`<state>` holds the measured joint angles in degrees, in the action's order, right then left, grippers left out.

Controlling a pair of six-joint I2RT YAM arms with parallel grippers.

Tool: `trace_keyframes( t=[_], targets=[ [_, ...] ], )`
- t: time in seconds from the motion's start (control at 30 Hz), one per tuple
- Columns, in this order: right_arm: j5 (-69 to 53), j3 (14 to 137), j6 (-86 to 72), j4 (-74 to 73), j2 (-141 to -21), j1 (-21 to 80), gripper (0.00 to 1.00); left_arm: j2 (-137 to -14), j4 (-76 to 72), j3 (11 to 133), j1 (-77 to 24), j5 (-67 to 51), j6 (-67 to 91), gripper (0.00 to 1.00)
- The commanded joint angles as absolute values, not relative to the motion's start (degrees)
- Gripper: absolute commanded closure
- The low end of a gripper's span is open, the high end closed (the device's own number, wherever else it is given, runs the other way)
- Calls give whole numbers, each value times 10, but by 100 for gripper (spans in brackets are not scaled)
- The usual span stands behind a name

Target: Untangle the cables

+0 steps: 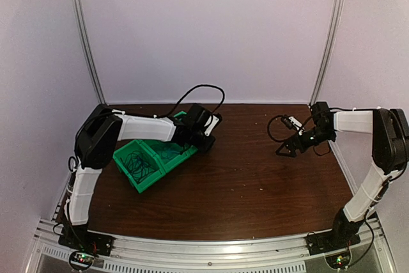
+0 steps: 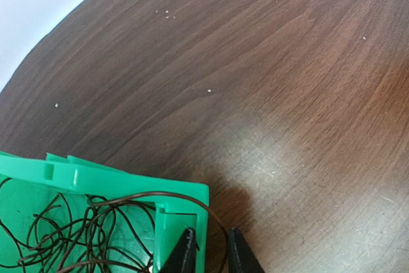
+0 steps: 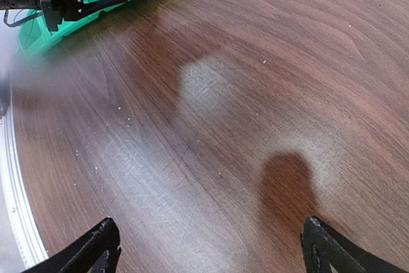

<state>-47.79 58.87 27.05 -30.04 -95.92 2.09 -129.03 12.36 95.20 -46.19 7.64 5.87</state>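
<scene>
Untangling is looking barely begun, judging by how things lie: the cables (image 2: 77,234) are still sitting as a knotted nest of dark loops inside the green bin (image 2: 128,183), which is resting at about 9 o'clock on the brown tabletop (image 1: 255,183) in the overhead view, and no cable is lying separated on the wood. Nearly all of the sorting appears to be left. The left hand (image 2: 212,238) is poised at the bin's outer corner with its fingers drawn close, a narrow gap showing between them. A single strand is arching out of the nest, crossing the bin wall and dropping into that gap, though whether it is actually being pinched cannot be told. The right hand (image 3: 209,225) is hovering over bare wood at about 3 o'clock in the overhead view, fingers spread wide and gripping nothing. The tangle itself is showing no one long axis, its loops curling every way. Only the escaping strand is giving a direction, running in the left wrist view from the nest toward 3 o'clock and then bending down to 6 o'clock. The bin, seen from above, is lying along the 8-to-2 o'clock line.
</scene>
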Motion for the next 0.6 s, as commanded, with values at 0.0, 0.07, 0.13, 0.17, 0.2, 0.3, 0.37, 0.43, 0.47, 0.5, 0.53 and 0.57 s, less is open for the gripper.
trace_keyframes(
  t=[0.0, 0.07, 0.13, 0.17, 0.2, 0.3, 0.37, 0.43, 0.47, 0.5, 0.53, 0.57],
  targets=[
    [-483, 597, 278, -304, -965, 18, 0, -1305, 98, 960, -465, 125, 48, 86],
    [-483, 597, 277, -304, -966, 18, 0, -1300, 96, 957, -467, 128, 42, 94],
    [-483, 597, 277, -304, -967, 18, 0, -1290, 87, 948, -467, 124, 37, 100],
    [-483, 597, 277, -304, -968, 18, 0, -1284, 85, 945, -467, 122, 35, 100],
    [-483, 598, 277, -304, -968, 18, 0, -1276, 85, 942, -467, 122, 34, 100],
    [-483, 597, 277, -304, -969, 18, 0, -1246, 83, 930, -467, 137, 29, 100],
    [-483, 598, 277, -304, -971, 18, 0, -1225, 83, 925, -467, 155, 22, 100],
    [-483, 598, 278, -304, -972, 18, 0, -1208, 82, 921, -464, 167, 16, 100],
    [-484, 599, 278, -305, -974, 19, 0, -1202, 83, 919, -461, 169, 14, 100],
    [-484, 599, 278, -306, -974, 18, 0, -1198, 85, 919, -456, 166, 17, 100],
    [-484, 599, 279, -307, -976, 18, 0, -1195, 88, 919, -450, 162, 22, 100],
    [-484, 599, 279, -307, -976, 18, 0, -1192, 91, 917, -440, 155, 28, 100]
  ],
)
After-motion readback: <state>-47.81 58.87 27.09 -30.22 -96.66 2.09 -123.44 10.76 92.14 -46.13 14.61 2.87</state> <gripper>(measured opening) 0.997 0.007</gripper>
